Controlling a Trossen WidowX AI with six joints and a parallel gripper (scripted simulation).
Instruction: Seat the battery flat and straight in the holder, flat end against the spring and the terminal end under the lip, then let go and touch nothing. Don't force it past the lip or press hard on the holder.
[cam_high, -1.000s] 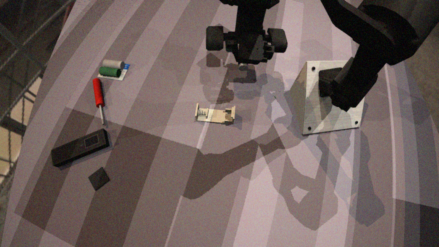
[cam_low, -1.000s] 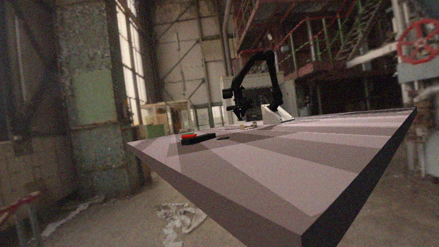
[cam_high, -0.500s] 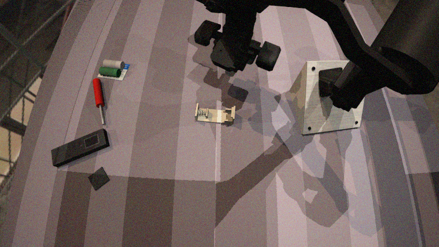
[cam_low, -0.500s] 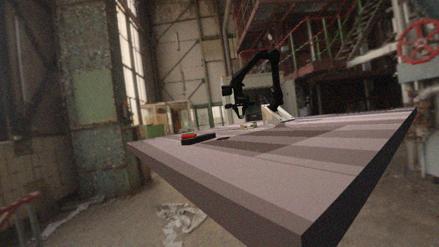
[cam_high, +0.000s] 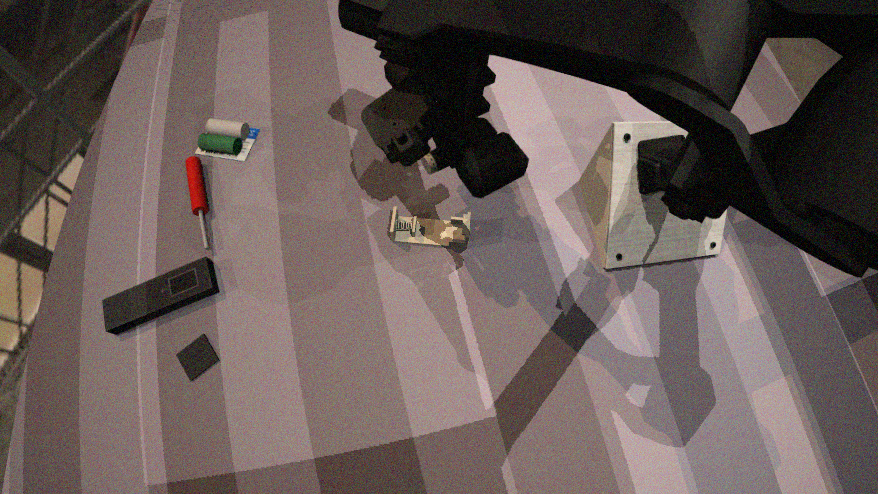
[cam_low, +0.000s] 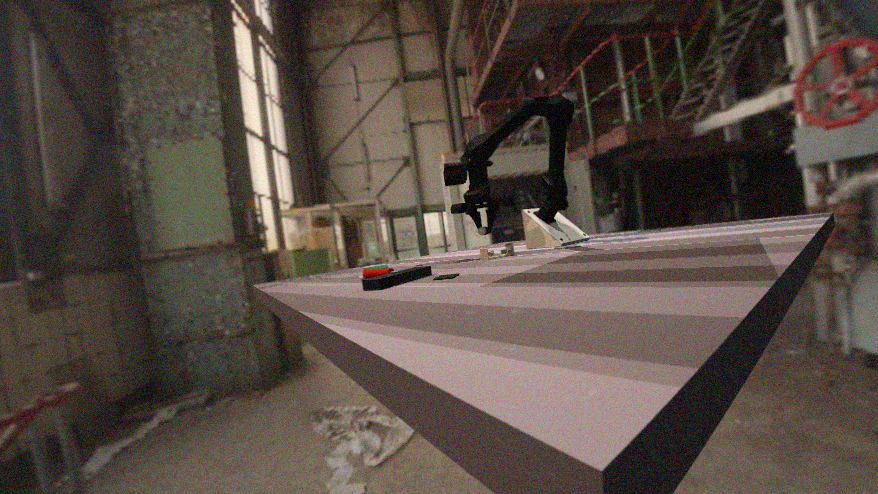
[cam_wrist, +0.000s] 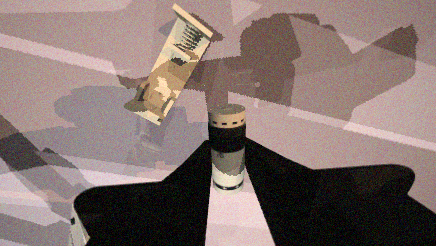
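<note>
A cream battery holder (cam_high: 437, 234) (cam_low: 484, 253) (cam_wrist: 175, 75) lies on the table. Its coil spring (cam_high: 403, 225) (cam_wrist: 190, 38) is at the left end in the top view and at the top end in the wrist view; the lip end is opposite. No battery is in it. My gripper (cam_high: 433, 153) (cam_wrist: 226, 144) is shut on the battery (cam_high: 429, 162) (cam_wrist: 228, 167), which has a black band between pale parts. It hangs above the table, behind the holder in the top view. The battery points out along the fingers, not parallel to the holder. Its near end is partly between the fingers.
The arm's pale base plate (cam_high: 629, 236) (cam_low: 561, 233) stands right of the holder. At the left lie a red screwdriver (cam_high: 195, 185), a black box (cam_high: 153, 299) (cam_low: 396, 278), a dark square (cam_high: 197, 356) (cam_low: 446, 276), and green (cam_high: 219, 144) and white cylinders (cam_high: 225, 127) on a card.
</note>
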